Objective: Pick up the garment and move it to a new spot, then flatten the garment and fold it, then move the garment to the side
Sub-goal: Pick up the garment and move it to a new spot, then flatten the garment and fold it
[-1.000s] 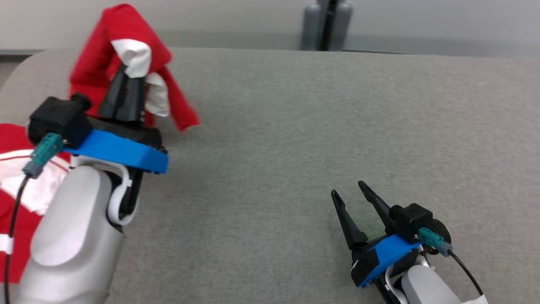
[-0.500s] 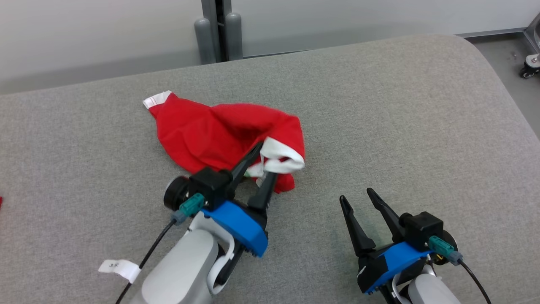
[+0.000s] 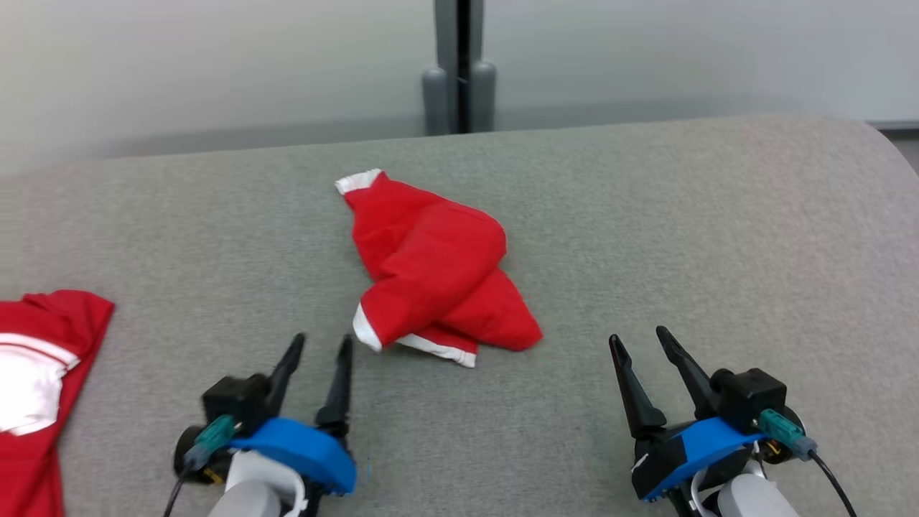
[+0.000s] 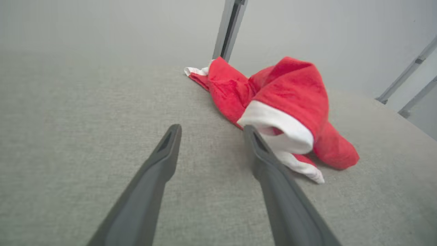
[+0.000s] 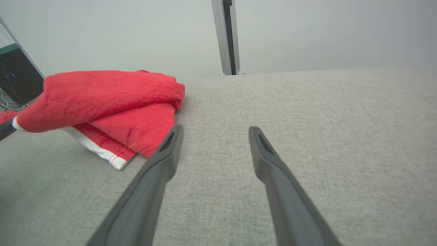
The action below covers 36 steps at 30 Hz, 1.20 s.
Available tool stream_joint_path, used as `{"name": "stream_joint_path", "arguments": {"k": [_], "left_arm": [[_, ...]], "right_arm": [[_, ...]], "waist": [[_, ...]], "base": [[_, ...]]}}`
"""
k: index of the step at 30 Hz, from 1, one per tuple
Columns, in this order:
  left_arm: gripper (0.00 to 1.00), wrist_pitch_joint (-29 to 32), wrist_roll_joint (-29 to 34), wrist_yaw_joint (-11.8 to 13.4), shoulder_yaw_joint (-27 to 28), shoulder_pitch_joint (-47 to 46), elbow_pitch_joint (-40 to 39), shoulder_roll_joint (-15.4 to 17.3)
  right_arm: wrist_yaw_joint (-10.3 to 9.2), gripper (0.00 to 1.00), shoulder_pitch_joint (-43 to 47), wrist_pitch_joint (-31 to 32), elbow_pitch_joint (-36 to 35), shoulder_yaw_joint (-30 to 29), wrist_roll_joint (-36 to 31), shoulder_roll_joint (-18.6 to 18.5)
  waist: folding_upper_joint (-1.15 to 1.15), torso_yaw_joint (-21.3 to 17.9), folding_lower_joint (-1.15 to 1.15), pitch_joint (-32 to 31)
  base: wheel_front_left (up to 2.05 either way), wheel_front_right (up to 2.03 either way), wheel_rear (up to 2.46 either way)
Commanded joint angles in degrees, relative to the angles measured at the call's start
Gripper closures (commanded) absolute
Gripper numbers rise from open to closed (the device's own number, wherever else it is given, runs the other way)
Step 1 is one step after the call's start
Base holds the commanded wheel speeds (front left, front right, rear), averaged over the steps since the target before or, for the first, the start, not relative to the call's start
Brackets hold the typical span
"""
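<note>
**One red garment (image 3: pixel 438 276) loose on the grey surface (image 3: pixel 718 237), both pairs of fingers spread**

The surface fills most of the head view, with a grey post (image 3: pixel 459 68) standing behind its far edge. At its left edge that view takes in a second red-and-white garment (image 3: pixel 43 373), well apart from the first.

The task's garment lies crumpled near the middle of the surface, between the two arms and a little beyond them. Its long axis runs on a slant, from a white-trimmed end at the far left to a red corner at the near right. A folded arm with a white cuff points back toward the left fingers (image 3: pixel 339 380).

The left wrist view shows that cuff (image 4: pixel 280 128) standing up off the surface as an open loop, just beside one of the left fingers (image 4: pixel 150 181) and apart from it. The right wrist view shows the garment (image 5: pixel 112 99) from its other side, as stacked red layers with a white hem along the bottom, near the right fingers (image 5: pixel 273 181).

A second ago the left fingers were pressed together on the garment, holding it in the air. Now they are spread, hold nothing and sit short of it. The right fingers (image 3: pixel 630 384) are spread and hold nothing, as before.
</note>
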Motion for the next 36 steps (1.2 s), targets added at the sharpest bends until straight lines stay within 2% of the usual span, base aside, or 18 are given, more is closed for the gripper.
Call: {"name": "stream_joint_path", "arguments": {"k": [1,5,10,17,24,27,36], "left_arm": [[0.0,-0.1,0.5,0.3,1.5,1.1,-0.5,-0.1],[0.0,-0.1,2.8,1.1,8.1,5.2,-2.5,-1.1],[0.0,-0.1,7.2,0.7,14.9,10.7,-6.4,-2.9],[0.0,-0.1,12.5,-0.5,19.3,17.2,-10.0,-4.7],[0.0,-0.1,14.0,-1.4,19.9,18.2,-10.5,-5.5],[0.0,-0.1,13.5,-1.5,18.5,17.0,-10.3,-5.5],[0.0,-0.1,11.7,-2.0,14.5,12.6,-9.8,-5.6]], "right_arm": [[0.0,0.0,0.5,0.0,-0.2,-0.2,-0.3,-0.2],[0.0,0.0,1.6,0.0,-0.2,-0.7,-0.6,-0.2],[0.0,0.0,3.7,0.0,-0.2,-1.1,-0.4,-0.2],[0.0,0.0,7.0,0.0,-0.2,-2.1,-0.4,-0.2],[0.0,0.0,7.2,0.0,0.8,-1.3,-1.1,-0.2],[0.0,0.0,6.3,0.0,2.1,1.6,-0.8,-0.1],[0.0,0.0,-1.8,0.0,11.0,9.5,6.5,-0.2]], "waist": [[0.0,0.6,0.01,-0.3],[0.0,2.7,0.01,-2.5],[0.0,4.3,0.01,-5.8],[0.0,4.8,0.01,-8.1],[0.0,4.9,0.01,-8.2],[0.0,5.7,0.01,-7.3],[0.0,12.4,0.01,-1.3]], "base": [[0.0,0.0,0.0],[0.0,0.0,0.0],[0.0,0.0,0.0],[0.0,0.0,0.0],[0.0,0.0,0.0],[0.0,0.0,0.0],[0.0,0.0,0.0]]}}
